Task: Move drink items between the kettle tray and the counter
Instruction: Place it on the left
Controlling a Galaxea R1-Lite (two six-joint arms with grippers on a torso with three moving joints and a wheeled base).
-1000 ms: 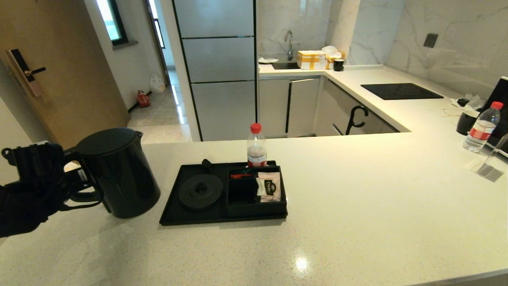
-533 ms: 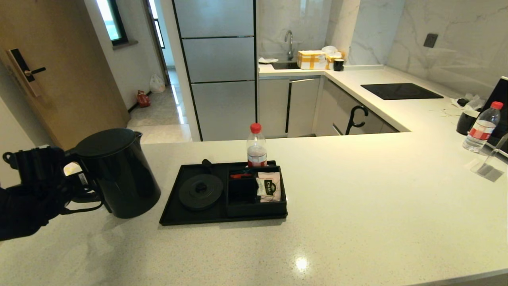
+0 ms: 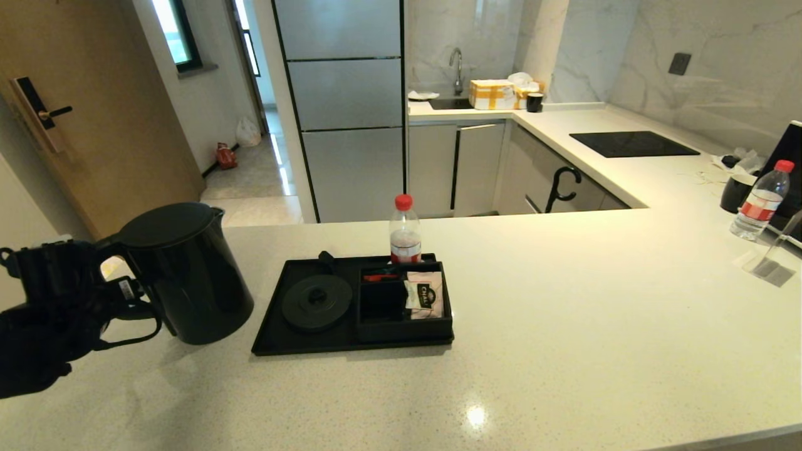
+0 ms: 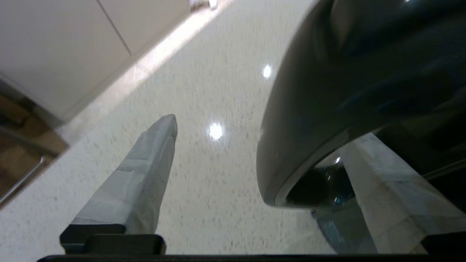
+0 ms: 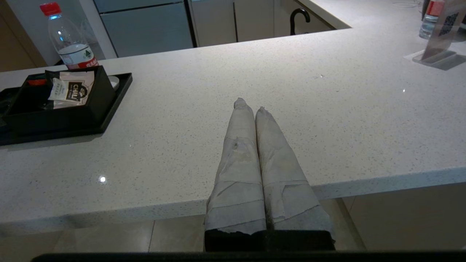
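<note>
The table (image 3: 564,326) filled most of my head view, with broad bare stone right of centre and along the bottom edge. The kettle tray (image 3: 272,335) sat left of centre. The kettle (image 3: 185,275) stood upright on the table at the left, just beside the tray and clear of the round base (image 3: 316,302). My left hand (image 3: 128,299) was at the far left by the kettle's loop handle; in the left wrist view its fingers (image 4: 145,171) stood apart, one on either side of the handle, not clamped. A red-capped bottle (image 3: 405,238) stood just behind the tray's upper edge. The pink sachet (image 3: 425,294) lay in the right compartment of the boxed section. My right hand (image 5: 250,105) hung at the table's near edge, fingers pressed together, holding nothing. Another bottle (image 3: 761,200) stood far right.
</note>
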